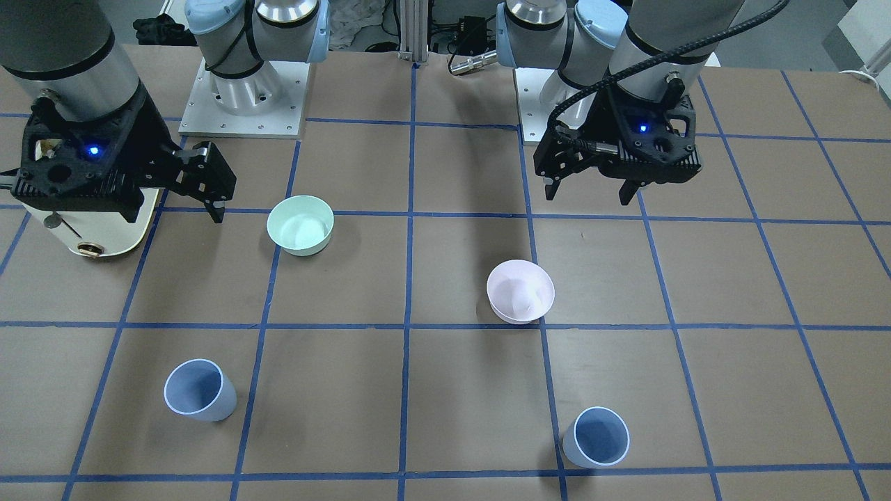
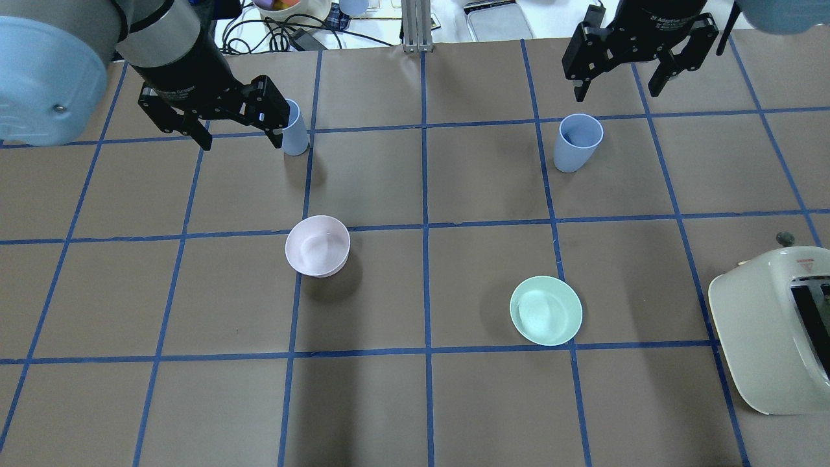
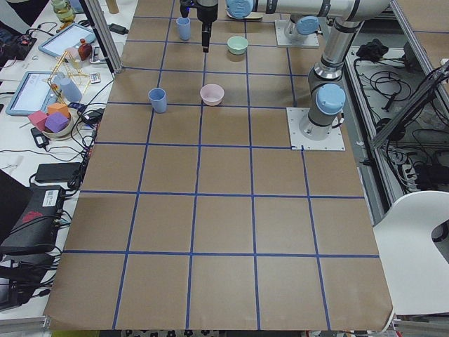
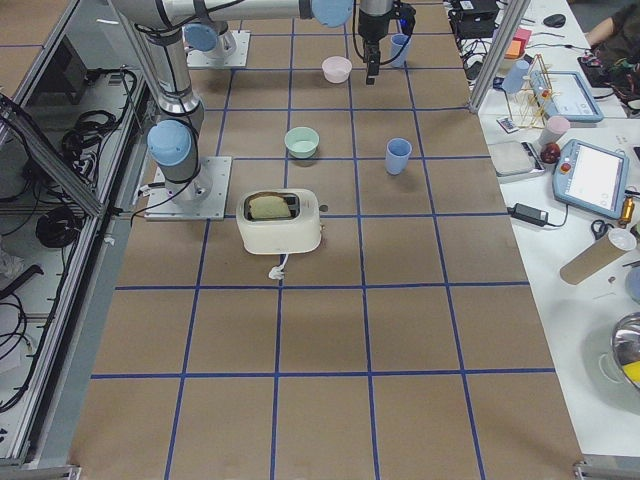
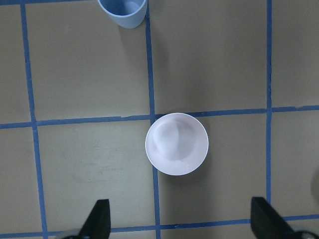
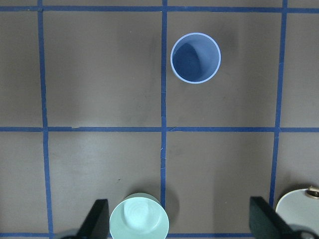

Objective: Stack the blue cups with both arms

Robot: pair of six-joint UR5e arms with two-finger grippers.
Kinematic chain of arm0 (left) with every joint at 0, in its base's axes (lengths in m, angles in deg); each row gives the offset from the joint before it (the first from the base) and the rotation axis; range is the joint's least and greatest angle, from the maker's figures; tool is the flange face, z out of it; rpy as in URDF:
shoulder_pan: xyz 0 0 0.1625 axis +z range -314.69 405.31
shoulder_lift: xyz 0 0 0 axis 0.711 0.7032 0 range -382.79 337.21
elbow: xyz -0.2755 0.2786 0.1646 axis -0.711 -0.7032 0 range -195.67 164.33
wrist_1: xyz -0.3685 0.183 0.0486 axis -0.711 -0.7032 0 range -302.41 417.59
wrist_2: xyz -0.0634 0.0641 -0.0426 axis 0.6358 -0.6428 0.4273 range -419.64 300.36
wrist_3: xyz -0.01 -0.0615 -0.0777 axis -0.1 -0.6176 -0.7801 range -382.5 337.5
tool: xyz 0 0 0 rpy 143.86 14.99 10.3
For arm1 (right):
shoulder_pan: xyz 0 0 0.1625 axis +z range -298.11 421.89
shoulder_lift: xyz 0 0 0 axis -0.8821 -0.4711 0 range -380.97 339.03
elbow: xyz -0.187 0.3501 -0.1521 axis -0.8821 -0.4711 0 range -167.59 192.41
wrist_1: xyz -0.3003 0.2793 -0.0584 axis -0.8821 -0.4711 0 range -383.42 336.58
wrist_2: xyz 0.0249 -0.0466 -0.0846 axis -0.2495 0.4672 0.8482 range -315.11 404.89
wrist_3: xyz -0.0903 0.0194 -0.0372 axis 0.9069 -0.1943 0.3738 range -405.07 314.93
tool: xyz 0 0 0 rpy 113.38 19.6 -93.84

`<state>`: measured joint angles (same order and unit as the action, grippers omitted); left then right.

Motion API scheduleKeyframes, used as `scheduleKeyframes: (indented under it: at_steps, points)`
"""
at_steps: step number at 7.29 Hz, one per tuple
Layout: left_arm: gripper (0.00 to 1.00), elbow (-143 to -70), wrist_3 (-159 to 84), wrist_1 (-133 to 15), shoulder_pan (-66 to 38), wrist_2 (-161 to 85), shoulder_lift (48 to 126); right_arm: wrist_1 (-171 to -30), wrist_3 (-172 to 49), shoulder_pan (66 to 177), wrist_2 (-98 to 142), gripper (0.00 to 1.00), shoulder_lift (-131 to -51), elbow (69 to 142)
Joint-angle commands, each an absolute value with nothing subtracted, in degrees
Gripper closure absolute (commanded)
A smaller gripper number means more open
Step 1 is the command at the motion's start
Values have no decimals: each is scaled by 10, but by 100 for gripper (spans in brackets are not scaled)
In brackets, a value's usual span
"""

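Note:
Two pale blue cups stand upright on the far half of the table. One cup (image 2: 295, 130) (image 1: 596, 437) is on my left, partly behind my left gripper (image 2: 237, 133) (image 1: 590, 193), and sits at the top edge of the left wrist view (image 5: 122, 11). The other cup (image 2: 577, 143) (image 1: 200, 390) (image 6: 195, 58) is on my right, below my right gripper (image 2: 619, 81) (image 1: 182, 198). Both grippers are open, empty and held well above the table, touching neither cup. Their fingertips (image 5: 99, 219) (image 6: 99, 219) show spread wide in the wrist views.
A pale pink bowl (image 2: 318, 245) (image 5: 176, 143) sits left of centre. A mint-green bowl (image 2: 546, 310) (image 6: 139, 218) sits right of centre. A cream toaster (image 2: 771, 331) (image 4: 283, 220) stands at the right edge. Blue tape lines grid the brown table (image 2: 415, 402).

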<state>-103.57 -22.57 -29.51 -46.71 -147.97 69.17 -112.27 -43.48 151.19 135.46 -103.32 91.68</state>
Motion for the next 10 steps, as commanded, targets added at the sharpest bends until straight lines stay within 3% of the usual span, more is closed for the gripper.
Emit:
scheduleKeyframes:
  at_steps: [1,4,8,10]
  points:
    - [0,-1035,-226,-303,-468,-1481,691,-1123,-435,1511,1357,0,-1033,919]
    - [0,-996,-226,-310,-459,-1476,731,-1123,-435,1511,1357,0,-1033,919]
    - [0,-788,-214,-231,-459,-1476,1000,-1123,-435,1510,1358,0,-1033,919]
    - [0,-744,-187,-176,-458,-1479,1092,-1124,-435,1509,1358,0,-1032,919]
